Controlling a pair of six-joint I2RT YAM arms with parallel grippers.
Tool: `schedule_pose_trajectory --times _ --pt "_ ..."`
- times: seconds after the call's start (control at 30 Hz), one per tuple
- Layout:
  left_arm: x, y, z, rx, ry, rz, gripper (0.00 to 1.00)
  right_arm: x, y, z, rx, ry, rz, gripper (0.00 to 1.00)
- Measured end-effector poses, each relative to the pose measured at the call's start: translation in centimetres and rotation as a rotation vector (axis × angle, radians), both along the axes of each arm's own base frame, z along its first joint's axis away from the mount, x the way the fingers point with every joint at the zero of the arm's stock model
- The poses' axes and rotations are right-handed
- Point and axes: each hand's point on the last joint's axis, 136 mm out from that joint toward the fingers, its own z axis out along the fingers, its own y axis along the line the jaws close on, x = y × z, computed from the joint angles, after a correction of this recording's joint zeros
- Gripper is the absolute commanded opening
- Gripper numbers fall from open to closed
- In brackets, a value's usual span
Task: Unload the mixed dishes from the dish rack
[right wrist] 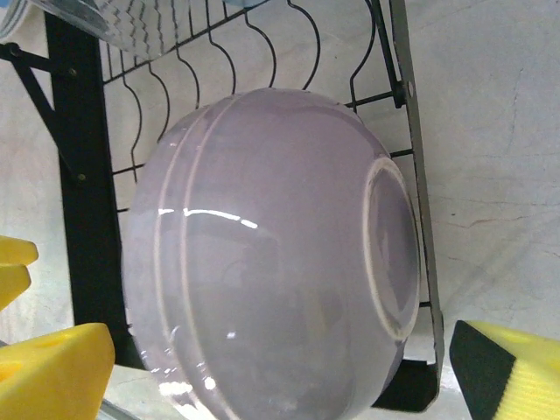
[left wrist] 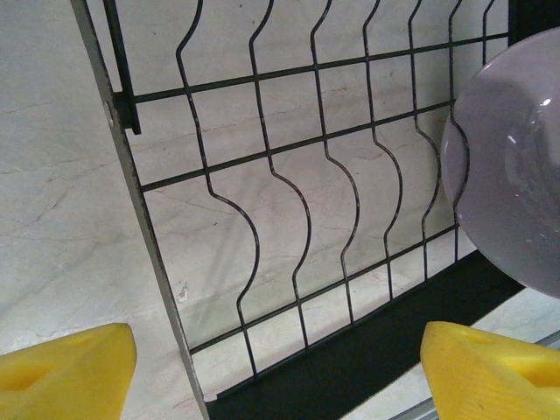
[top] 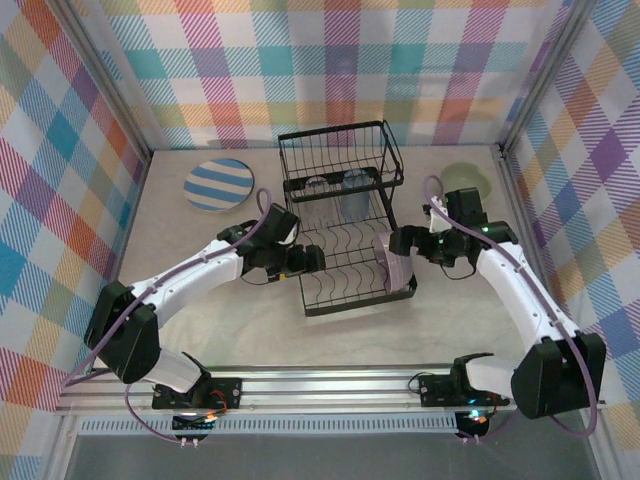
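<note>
Yellow-padded left claw (top: pixel 308 260) hangs open and empty over the dish rack's (top: pixel 350 307) left rim. The lavender bowl (top: pixel 393 268) stands on edge well to its right, just ahead of the nearer right claw (top: pixel 402 246), whose pads are spread wide, gripping nothing.

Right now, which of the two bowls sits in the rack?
The lavender bowl, standing on edge at the near right corner of the rack. The pale green bowl sits out on the table, right of the rack's far end.
</note>
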Motion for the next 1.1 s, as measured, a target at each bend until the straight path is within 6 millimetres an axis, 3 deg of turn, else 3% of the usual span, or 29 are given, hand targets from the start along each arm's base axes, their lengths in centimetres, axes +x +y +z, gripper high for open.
schedule_pose_trajectory --times 0.17,0.7,1.1 --pt "0.1 -0.1 -0.5 0.005 0.010 -0.001 0.83 0.2 0.2 -0.8 -0.017 0.011 0.038 0.99" --pt "0.5 -0.5 -2.0 0.024 0.023 -0.017 0.82 1.0 1.5 0.2 0.030 -0.006 0.107 0.99" --pt "0.5 -0.5 -3.0 0.035 0.049 -0.017 0.80 1.2 2.5 -0.9 0.003 0.036 0.156 0.99"
